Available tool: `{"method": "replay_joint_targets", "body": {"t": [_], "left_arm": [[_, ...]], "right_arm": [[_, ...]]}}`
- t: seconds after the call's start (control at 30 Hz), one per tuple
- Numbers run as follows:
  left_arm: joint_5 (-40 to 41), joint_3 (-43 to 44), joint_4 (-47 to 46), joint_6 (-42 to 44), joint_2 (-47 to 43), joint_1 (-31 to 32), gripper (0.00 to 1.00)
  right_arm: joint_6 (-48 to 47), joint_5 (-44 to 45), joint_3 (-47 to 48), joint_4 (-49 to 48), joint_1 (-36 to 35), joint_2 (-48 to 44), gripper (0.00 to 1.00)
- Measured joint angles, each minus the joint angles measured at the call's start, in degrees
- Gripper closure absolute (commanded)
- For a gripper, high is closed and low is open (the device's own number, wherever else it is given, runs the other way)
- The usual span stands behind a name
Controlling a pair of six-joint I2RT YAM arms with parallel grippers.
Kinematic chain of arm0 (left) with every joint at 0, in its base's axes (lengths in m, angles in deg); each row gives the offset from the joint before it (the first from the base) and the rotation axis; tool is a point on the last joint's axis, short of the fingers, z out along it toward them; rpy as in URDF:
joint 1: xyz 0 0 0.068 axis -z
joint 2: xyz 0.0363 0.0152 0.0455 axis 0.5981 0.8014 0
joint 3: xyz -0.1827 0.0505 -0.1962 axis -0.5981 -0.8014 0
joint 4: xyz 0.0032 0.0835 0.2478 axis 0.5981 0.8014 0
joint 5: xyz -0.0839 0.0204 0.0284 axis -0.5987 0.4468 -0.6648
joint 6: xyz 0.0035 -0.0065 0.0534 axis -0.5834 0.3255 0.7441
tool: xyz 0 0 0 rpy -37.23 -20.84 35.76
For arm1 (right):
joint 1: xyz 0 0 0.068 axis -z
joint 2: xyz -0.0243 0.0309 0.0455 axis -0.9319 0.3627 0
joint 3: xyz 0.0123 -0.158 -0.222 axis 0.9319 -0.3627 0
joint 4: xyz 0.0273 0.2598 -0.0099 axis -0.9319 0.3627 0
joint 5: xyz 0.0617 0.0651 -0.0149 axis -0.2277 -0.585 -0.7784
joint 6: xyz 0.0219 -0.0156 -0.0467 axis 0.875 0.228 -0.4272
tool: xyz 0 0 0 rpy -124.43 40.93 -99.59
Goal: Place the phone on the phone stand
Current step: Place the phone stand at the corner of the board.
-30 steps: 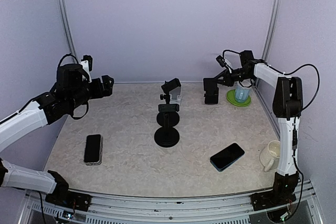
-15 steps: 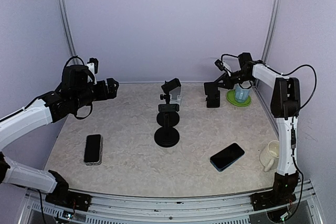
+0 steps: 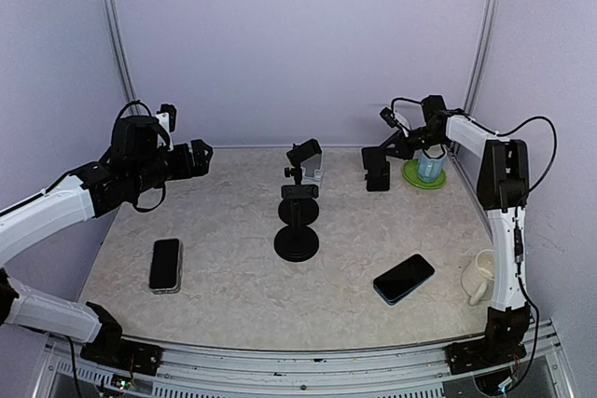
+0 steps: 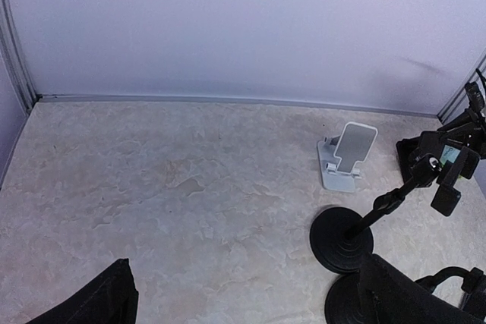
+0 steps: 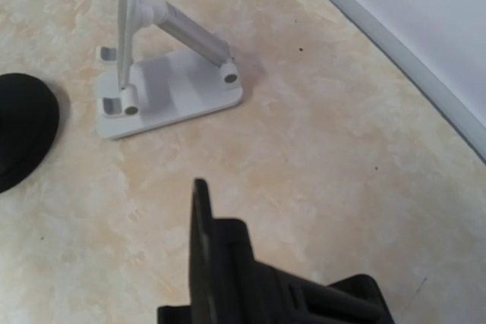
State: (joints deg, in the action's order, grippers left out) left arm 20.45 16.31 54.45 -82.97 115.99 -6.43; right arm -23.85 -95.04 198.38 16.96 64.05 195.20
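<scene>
The white phone stand (image 3: 315,175) sits at the back middle of the table, its plate bare (image 4: 345,158) (image 5: 163,89). My right gripper (image 3: 378,172) hangs just right of it, shut on a thin black phone (image 5: 199,225) held upright and seen edge-on. In the right wrist view the right gripper (image 5: 203,271) is a short way in front of the stand. My left gripper (image 3: 195,156) is raised at the back left, open and holding nothing, with its fingers (image 4: 99,305) wide apart at the frame's bottom corners.
A black stand with a round base (image 3: 297,242) and a clamp head stands in front of the white one. A black phone (image 3: 165,265) lies front left, a dark blue one (image 3: 404,278) front right. A green saucer (image 3: 411,179) with a blue cup (image 3: 429,166) sits back right. A white mug (image 3: 480,275) is at the right edge.
The left gripper has swung a little right and towards the back. The right gripper has sunk slightly with the phone, and its arm has drawn in.
</scene>
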Motion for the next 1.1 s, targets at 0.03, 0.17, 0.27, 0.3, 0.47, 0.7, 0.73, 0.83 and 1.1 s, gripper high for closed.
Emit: {"method": "replay_joint_targets", "body": {"t": [0.03,0.17,0.27,0.3,0.47,0.7,0.73,0.83,1.1], "left_arm": [[0.0,0.0,0.0,0.0,0.0,0.0,0.01],[0.0,0.0,0.0,-0.2,0.3,0.0,0.01],[-0.1,0.0,0.0,-0.3,0.5,0.0,0.01],[-0.1,0.0,0.0,-0.4,0.5,0.0,0.01],[-0.2,0.1,0.0,-0.7,0.5,0.0,0.01],[-0.2,0.1,0.0,-0.7,0.5,0.0,0.01],[-0.2,0.2,0.0,-0.7,0.5,0.0,0.01],[-0.2,0.5,0.0,-0.7,0.5,0.0,0.01],[-0.2,1.8,0.0,-0.7,0.7,0.0,0.01]], "right_arm": [[0.0,0.0,0.1,0.0,0.0,0.1,0.93],[0.0,0.3,0.4,-0.2,0.0,0.3,0.91],[0.0,0.6,0.5,-0.4,0.0,0.3,0.86],[0.0,0.7,0.5,-0.5,0.0,0.4,0.83],[0.2,2.9,0.7,-1.8,0.0,0.8,0.77],[0.0,5.9,0.7,-2.3,0.0,1.3,0.74],[0.0,6.1,0.7,-2.4,0.1,1.3,0.72],[-0.1,6.7,0.7,-2.6,0.1,1.3,0.59],[0.7,9.2,-0.5,-4.3,0.2,1.2,0.31]]}}
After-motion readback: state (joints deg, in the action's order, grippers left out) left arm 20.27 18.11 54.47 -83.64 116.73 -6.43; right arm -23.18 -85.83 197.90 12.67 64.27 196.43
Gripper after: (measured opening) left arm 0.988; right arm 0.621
